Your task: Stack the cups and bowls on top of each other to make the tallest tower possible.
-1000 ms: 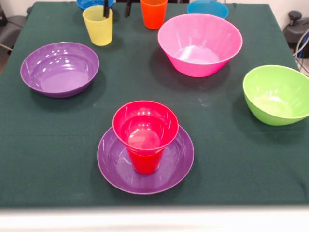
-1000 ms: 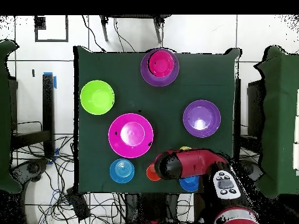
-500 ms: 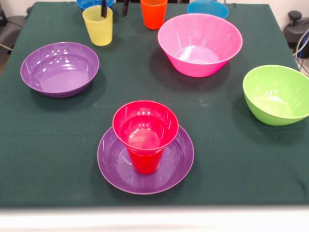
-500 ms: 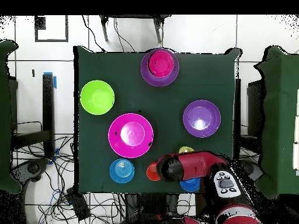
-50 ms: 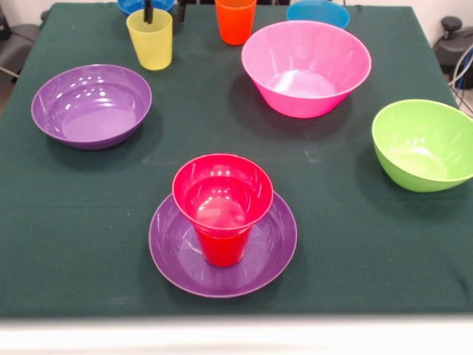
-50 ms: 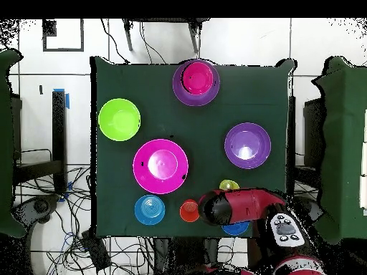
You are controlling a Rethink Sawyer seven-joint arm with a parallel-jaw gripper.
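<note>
I judge the tower [image 5: 222, 235] barely begun: a small crimson bowl sits on a red cup standing in the flat purple bowl [image 5: 171, 255]. Everything else still lies loose on the counter [image 5: 89, 200]: purple, pink, green and blue bowls, the orange cup. My hand [image 5: 163, 9] hangs just above the yellow cup [image 5: 150, 41], well apart from the tower; its two tips look spread, holding nothing.

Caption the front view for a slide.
Red cup standing in purple bowl, other bowls and cups scattered on green table.
</note>
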